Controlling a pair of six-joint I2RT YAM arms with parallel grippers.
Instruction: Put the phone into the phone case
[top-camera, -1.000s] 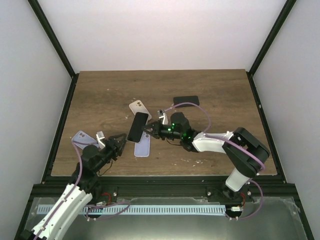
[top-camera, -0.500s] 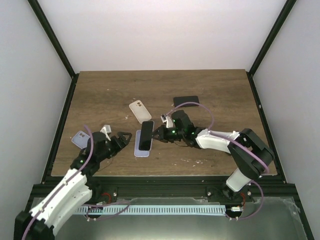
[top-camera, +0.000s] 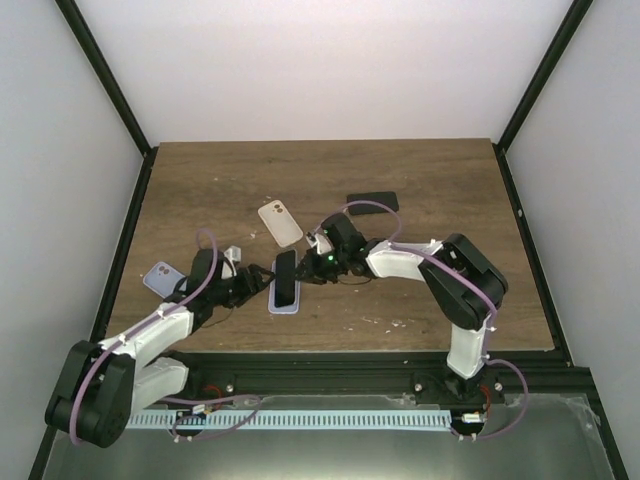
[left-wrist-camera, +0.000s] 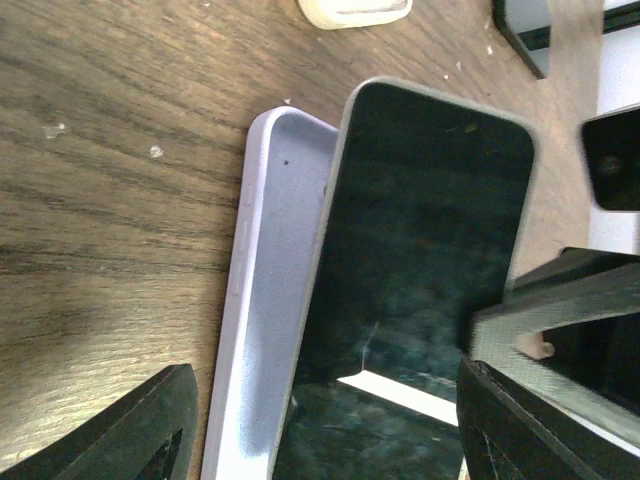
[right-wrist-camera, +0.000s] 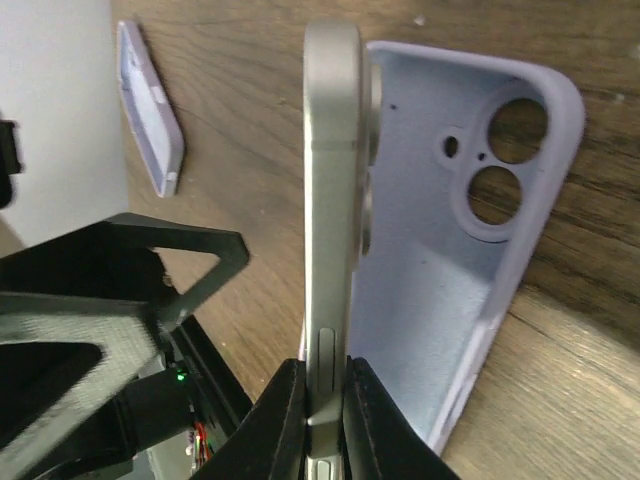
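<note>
The dark-screened phone (top-camera: 286, 275) is tilted over the open lavender phone case (top-camera: 283, 302), which lies flat on the table. In the right wrist view the phone (right-wrist-camera: 331, 180) stands on edge along the left wall of the case (right-wrist-camera: 452, 250). My right gripper (right-wrist-camera: 325, 425) is shut on the phone's side edge. My left gripper (left-wrist-camera: 330, 440) is open at the left side of the case (left-wrist-camera: 265, 330) and the phone (left-wrist-camera: 425, 240). Its fingers (left-wrist-camera: 125, 430) stand to the left of both, with a gap to the case wall.
A cream case (top-camera: 280, 222) lies behind the work spot. Another black phone (top-camera: 372, 202) lies further back right. A second lavender case (top-camera: 160, 277) sits near the table's left edge. Both arms meet at the front middle of the wooden table (top-camera: 440, 180).
My right gripper has carried the phone down over the lavender case. My left arm has reached right to the case's left side, and its jaws have widened.
</note>
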